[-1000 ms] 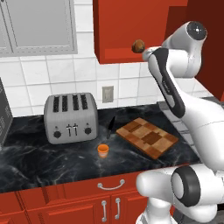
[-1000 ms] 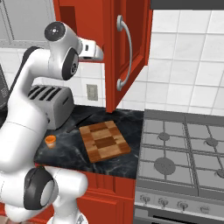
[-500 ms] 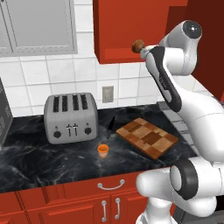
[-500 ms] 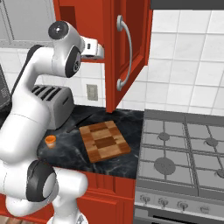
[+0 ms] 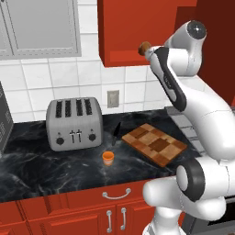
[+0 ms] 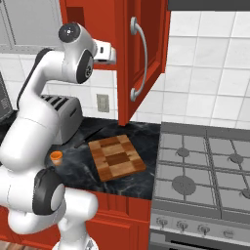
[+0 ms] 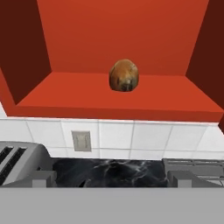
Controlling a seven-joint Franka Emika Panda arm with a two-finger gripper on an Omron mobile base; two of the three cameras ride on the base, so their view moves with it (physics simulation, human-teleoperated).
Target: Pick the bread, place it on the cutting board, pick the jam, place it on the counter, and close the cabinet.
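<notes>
The bread [image 7: 124,75], a round brown loaf, sits on the floor of the open red cabinet [image 7: 118,30], straight ahead of my gripper [image 7: 111,178] and apart from it. The fingertips [image 7: 43,178] stand wide apart, open and holding nothing. From the left base the bread [image 5: 144,46] shows at the cabinet's lower edge, just left of my gripper [image 5: 150,50]. The cabinet door [image 6: 146,58] hangs open. The checkered cutting board [image 5: 155,143] lies bare on the black counter [image 5: 41,170]. The orange jam [image 5: 108,158] stands on the counter left of the board.
A grey four-slot toaster [image 5: 74,123] stands at the back left of the counter. A glass-fronted wall cabinet [image 5: 41,27] hangs at the upper left. A stove [image 6: 205,166] adjoins the counter on the right. The open door's silver handle [image 6: 134,58] faces the stove side.
My hand has crept a little left and up towards the bread at the cabinet opening. The bread, jam and board have stayed put.
</notes>
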